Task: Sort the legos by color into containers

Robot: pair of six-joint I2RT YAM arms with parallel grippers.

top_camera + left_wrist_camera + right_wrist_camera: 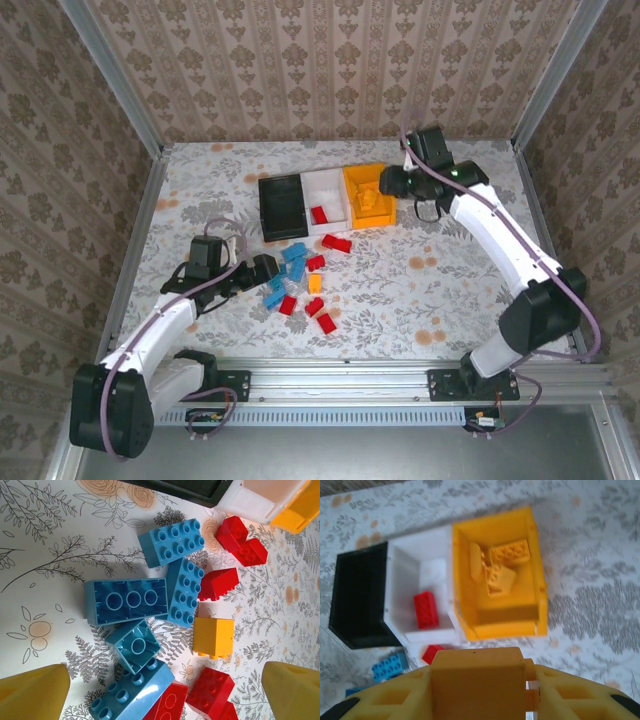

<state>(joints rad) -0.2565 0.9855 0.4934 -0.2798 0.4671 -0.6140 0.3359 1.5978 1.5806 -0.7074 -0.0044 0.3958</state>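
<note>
Though untouched, legos (130,600) beside end effector (270,267)

Three open rectangular plastic bins are seen touching in a row: a black bin (357,600), a white bin (402,575) and an orange-yellow bin (507,614); one red studded brick (426,610) is seen lying in the white bin; several orange-yellow bricks (502,567) are heaped in the orange-yellow bin; a second red brick (432,652) and a blue brick (390,665) are seen on the floral tabletop (590,540) just outside the white bin; the right gripper (478,685) is seen, an orange-yellow block between its jaws.

Nothing to read here — no text, label, brand or number on any brick, bin or surface.
</note>
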